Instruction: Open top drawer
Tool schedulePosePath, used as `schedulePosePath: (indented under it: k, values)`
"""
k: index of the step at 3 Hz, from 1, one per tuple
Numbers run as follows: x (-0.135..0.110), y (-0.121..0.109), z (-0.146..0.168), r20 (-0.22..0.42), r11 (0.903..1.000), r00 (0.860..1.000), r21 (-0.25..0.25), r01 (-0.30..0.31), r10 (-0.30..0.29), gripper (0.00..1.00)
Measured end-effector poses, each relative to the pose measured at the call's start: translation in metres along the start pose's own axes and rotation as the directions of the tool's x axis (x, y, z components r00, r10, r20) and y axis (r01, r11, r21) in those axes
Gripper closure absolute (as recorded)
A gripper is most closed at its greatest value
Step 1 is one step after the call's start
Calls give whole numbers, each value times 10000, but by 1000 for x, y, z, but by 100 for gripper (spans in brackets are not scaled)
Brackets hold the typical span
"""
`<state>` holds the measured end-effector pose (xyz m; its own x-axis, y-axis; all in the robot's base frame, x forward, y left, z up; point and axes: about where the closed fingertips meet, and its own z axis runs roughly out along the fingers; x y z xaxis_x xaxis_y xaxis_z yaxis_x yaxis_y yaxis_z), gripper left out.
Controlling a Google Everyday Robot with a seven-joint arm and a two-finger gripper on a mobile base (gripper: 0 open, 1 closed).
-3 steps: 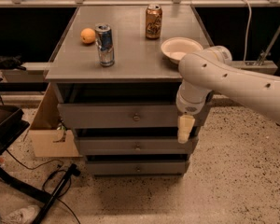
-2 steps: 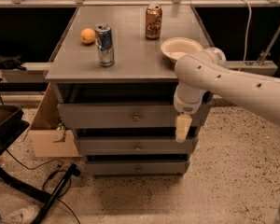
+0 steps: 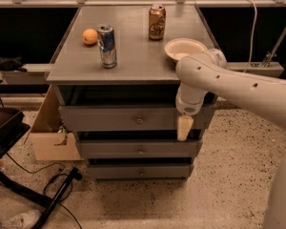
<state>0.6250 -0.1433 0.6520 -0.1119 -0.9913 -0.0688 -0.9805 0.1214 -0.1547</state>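
Note:
The top drawer (image 3: 105, 118) is the widest grey front of three, under the grey tabletop, with a small round metal knob (image 3: 139, 120) at its centre. A dark gap shows between its upper edge and the tabletop. My gripper (image 3: 183, 128) hangs point-down from the white arm (image 3: 214, 78), in front of the right end of the top drawer's front. It is well to the right of the knob and slightly below it, and holds nothing that I can see. Two narrower drawer fronts (image 3: 139, 150) lie below.
On the tabletop (image 3: 133, 61) stand an orange (image 3: 90, 36), a blue can (image 3: 107, 46), a brown can (image 3: 156, 22) and a white bowl (image 3: 183, 47). A cardboard box (image 3: 50, 137) sits at the cabinet's left. A black stand and cables (image 3: 52, 190) lie on the floor.
My arm and gripper have shifted slightly to the left along the top drawer's front. The drawers and the things on the tabletop have not moved.

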Motion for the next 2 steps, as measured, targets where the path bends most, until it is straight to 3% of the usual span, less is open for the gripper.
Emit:
schedulePosePath:
  k: [2]
  values:
    - [0,-1,2,-66,9999,9999,-144,-85,85,63]
